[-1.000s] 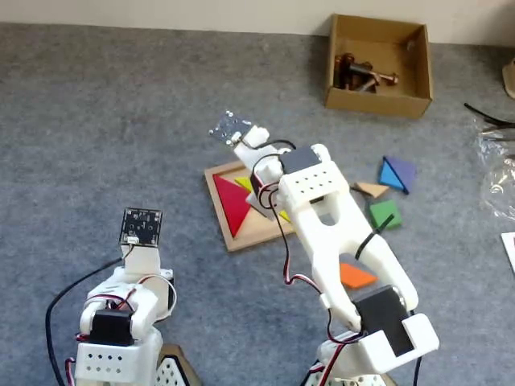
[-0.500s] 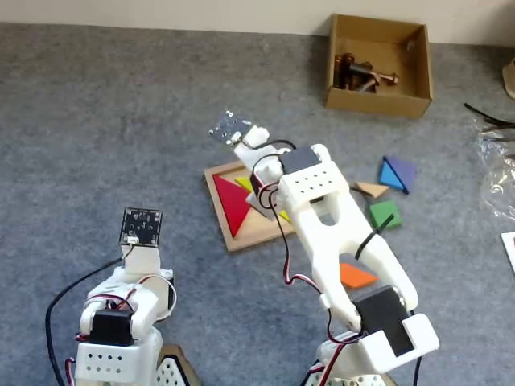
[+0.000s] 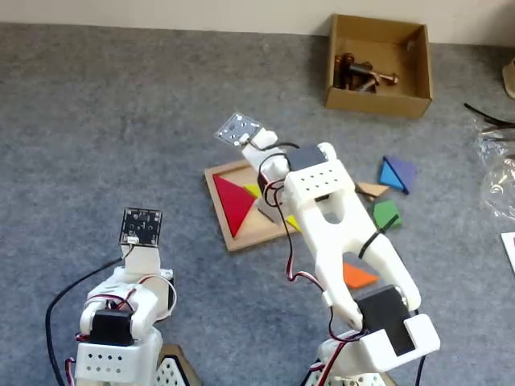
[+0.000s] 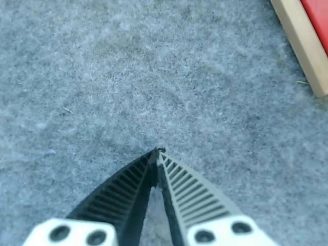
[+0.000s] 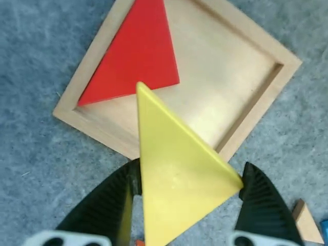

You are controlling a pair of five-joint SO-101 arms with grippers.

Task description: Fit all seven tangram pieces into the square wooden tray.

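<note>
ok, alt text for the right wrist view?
The right gripper holds a yellow triangle over the square wooden tray, which has a red triangle lying in it against one side. Grey carpet lies around the tray.

- White plastic left arm point(image 3: 133, 291), lower left of the high view: black servo block, looping black cable, thin red wires.
- White plastic right arm point(image 3: 330, 241), centre right: black servo blocks, rows of small holes, red and black wires.
- Left gripper point(image 4: 157, 151): dark ribbed fingers point(image 4: 189, 195), pale base with round screw holes.
</note>
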